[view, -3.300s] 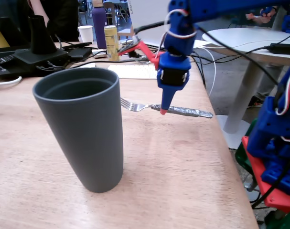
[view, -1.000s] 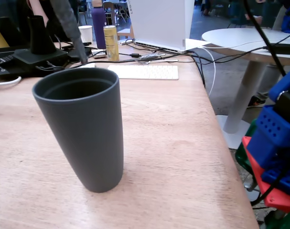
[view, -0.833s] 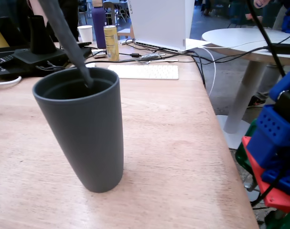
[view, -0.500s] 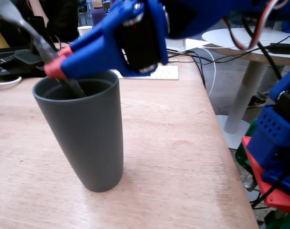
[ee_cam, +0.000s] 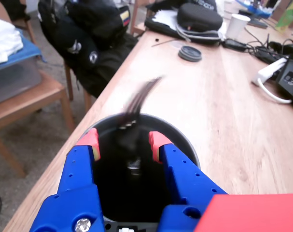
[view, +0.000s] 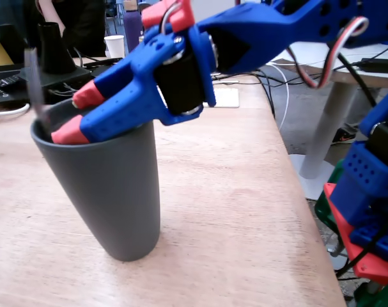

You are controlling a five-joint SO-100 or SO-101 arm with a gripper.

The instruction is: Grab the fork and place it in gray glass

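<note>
Gripper (ee_cam: 122, 142) sits directly over the mouth of the gray glass (view: 110, 185), jaws spread wide, nothing held between them. Fork (ee_cam: 141, 96) is inside the glass, upper end blurred and sticking out above the rim on the side away from the arm. Judged: placement essentially complete. Left to do: lift the arm clear of the glass without knocking it.

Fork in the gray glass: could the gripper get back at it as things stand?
Probably yes. The gripper hangs open right over the gray glass mouth, and the fork, blurred, sticks up past the rim just ahead of the fingertips. Nothing lies between them.
</note>
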